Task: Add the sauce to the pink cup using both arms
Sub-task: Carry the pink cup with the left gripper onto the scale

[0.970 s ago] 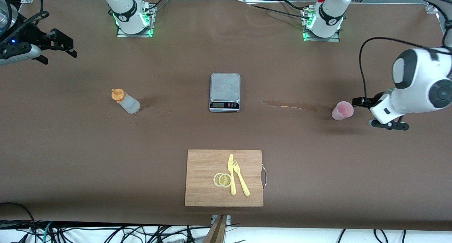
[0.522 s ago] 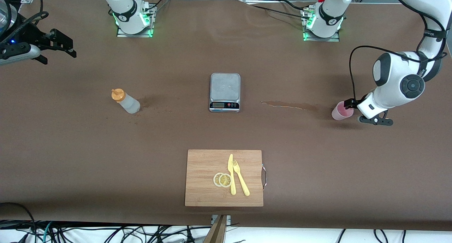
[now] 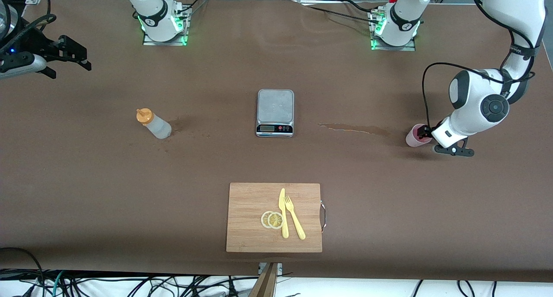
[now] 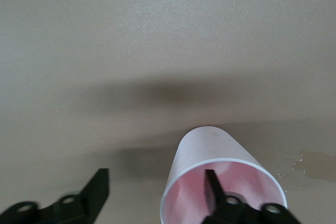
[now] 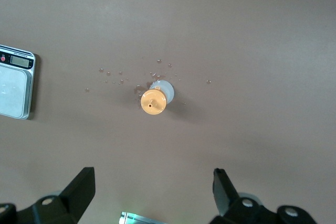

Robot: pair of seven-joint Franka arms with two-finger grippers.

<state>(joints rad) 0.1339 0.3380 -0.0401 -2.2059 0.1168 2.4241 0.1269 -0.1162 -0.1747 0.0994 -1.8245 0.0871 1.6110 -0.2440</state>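
Observation:
The pink cup (image 3: 414, 137) stands on the brown table near the left arm's end. My left gripper (image 3: 426, 134) is open at its rim. In the left wrist view one finger (image 4: 212, 184) is inside the cup (image 4: 207, 148) and the other finger (image 4: 97, 184) is outside it, clear of the wall. The sauce bottle (image 3: 154, 124), whitish with an orange cap, stands toward the right arm's end. My right gripper (image 3: 71, 59) is open and empty, high over that end, and waits. From the right wrist view the bottle (image 5: 156, 98) shows below the right gripper (image 5: 152, 174).
A grey kitchen scale (image 3: 275, 112) sits mid-table and also shows in the right wrist view (image 5: 16, 85). A brownish spill streak (image 3: 354, 128) lies between the scale and the cup. A wooden board (image 3: 255, 202) nearer the camera holds a yellow knife, a fork and lemon slices.
My left arm has come down and moved in on the pink cup, so its gripper now straddles the cup's wall. The right arm has barely moved.

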